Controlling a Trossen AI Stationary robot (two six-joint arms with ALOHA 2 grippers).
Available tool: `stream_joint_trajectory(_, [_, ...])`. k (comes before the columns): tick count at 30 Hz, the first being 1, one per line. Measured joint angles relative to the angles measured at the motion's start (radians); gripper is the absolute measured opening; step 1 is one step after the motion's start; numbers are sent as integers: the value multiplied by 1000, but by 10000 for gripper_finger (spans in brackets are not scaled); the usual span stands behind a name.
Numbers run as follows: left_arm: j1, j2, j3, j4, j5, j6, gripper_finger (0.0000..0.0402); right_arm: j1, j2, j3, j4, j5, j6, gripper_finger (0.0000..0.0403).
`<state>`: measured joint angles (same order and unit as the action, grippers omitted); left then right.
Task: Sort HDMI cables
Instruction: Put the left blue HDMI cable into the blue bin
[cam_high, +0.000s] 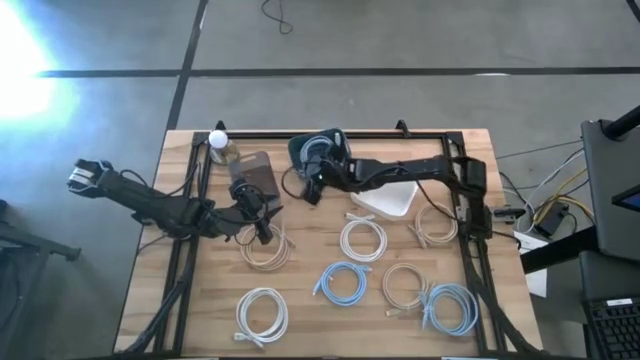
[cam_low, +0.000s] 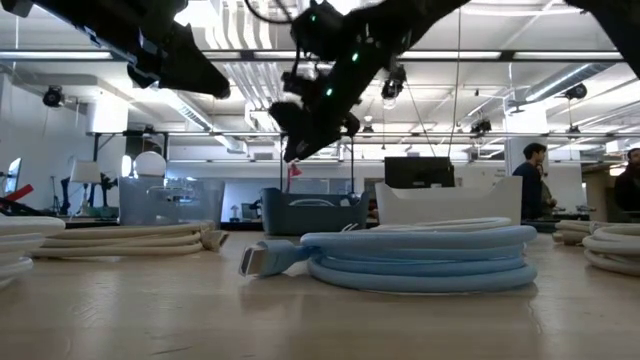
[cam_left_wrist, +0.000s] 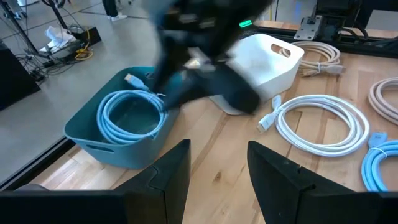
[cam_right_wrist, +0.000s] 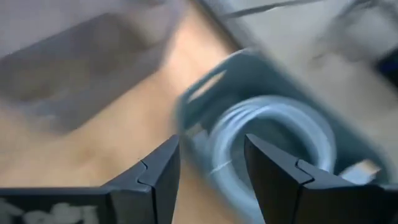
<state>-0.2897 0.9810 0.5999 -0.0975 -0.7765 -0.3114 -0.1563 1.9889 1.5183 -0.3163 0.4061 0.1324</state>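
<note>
A light blue HDMI cable coil (cam_left_wrist: 130, 115) lies inside the teal bin (cam_high: 318, 150) at the table's far middle; it also shows in the right wrist view (cam_right_wrist: 273, 140). My right gripper (cam_high: 312, 192) is open and empty, hanging just near-left of that bin (cam_right_wrist: 205, 93). My left gripper (cam_high: 264, 230) is open and empty above a beige coil (cam_high: 265, 247) that lies flat on the table. Other coils lie flat on the wood: white (cam_high: 363, 238), beige (cam_high: 435, 225), light blue (cam_high: 343, 282), beige (cam_high: 405, 285), light blue (cam_high: 450, 308), white (cam_high: 262, 312).
A taupe bin (cam_high: 255, 175) stands left of the teal bin, and a white bin (cam_high: 390, 198) stands to its right. A bottle with a white ball top (cam_high: 219, 143) is at the far left. A black frame (cam_high: 440, 135) runs along the table's edges. People stand in the room behind (cam_low: 530, 175).
</note>
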Motion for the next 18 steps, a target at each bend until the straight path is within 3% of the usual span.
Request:
stream_joint_trajectory(11, [0,0,0,0,0,-1,163,215,-161,-2,-529,-108,193,160])
stream_joint_trajectory(18, [0,0,0,0,0,-2,163,314,-157,-64,-495,-355,202,155])
